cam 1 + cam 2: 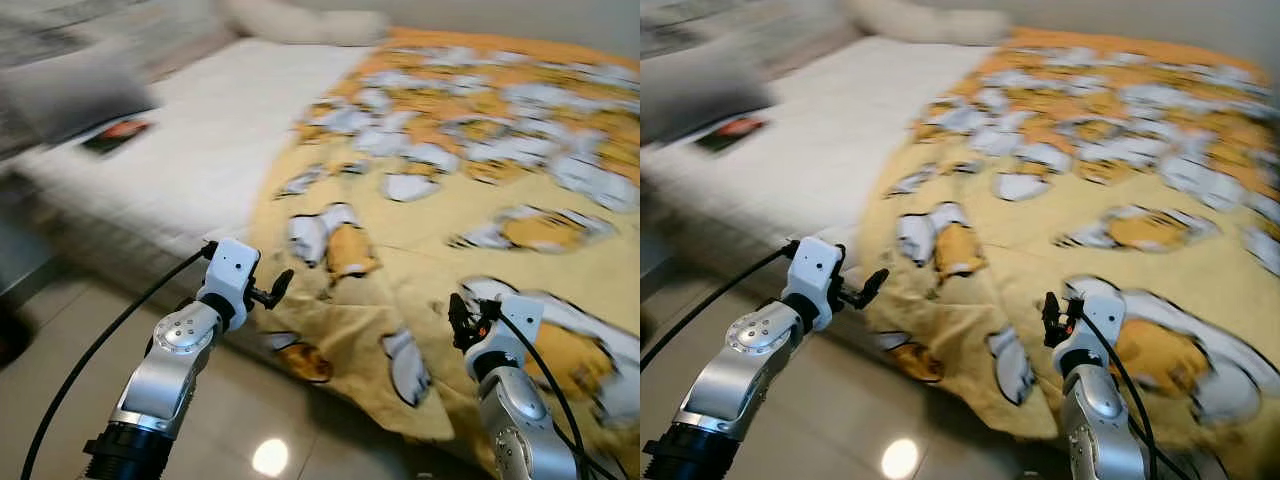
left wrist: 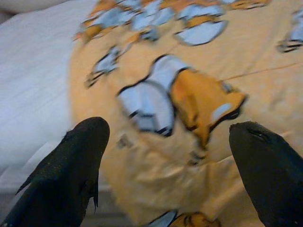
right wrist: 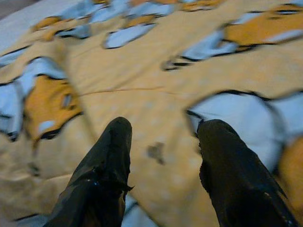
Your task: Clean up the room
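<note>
Left eye view: blanket [image 1: 470, 200] covers the bed's right half, its crumpled corner hanging over the near edge. Left gripper [image 1: 272, 291], fingers spread, points at that corner, nearest. Right gripper [image 1: 462, 318], spread, hovers above the blanket.

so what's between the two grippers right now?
The rumpled near edge of the yellow blanket, hanging over the bed's side, lies between the left gripper and right gripper, in the left eye view.
</note>
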### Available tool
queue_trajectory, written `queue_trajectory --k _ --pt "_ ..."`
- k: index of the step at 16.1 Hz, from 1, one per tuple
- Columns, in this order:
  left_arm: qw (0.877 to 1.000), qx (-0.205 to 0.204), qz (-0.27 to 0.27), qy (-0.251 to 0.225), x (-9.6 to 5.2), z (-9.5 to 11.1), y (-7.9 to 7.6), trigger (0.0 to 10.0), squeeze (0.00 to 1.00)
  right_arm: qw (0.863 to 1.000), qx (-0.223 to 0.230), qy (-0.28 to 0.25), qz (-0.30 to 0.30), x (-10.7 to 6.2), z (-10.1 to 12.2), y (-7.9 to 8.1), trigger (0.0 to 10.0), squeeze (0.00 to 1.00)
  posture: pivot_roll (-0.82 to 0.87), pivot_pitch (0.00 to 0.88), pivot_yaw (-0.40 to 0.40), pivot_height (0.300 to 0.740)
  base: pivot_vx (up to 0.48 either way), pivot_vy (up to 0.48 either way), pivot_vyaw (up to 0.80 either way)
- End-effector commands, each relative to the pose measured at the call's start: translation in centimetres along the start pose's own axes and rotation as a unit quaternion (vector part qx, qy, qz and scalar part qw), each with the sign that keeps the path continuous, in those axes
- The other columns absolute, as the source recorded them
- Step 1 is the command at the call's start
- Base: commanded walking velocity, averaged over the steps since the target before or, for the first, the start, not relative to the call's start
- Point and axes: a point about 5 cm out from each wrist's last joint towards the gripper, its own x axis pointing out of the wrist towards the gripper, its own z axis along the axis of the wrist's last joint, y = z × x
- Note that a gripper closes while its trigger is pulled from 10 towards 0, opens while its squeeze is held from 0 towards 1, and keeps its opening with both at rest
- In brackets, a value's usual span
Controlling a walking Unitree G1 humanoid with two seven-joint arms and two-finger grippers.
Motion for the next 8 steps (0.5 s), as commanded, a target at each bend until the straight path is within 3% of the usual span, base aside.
queue_trajectory --k 1,8 --pt "1.0 0.0 0.009 -0.006 0.06 0.16 0.24 10.0 0.0 1.0 -0.007 0.007 0.001 0.3 0.24 0.19 10.0 0.0 -0.06 0.0 0.094 0.74 0.0 0.382 -0.51" --pt "0.999 -0.014 0.034 -0.001 -0.62 -0.51 0.85 10.0 0.0 0.999 -0.028 0.036 0.011 0.58 -0.19 -0.03 10.0 0.0 -0.03 0.0 0.058 0.74 0.0 0.392 -0.5"
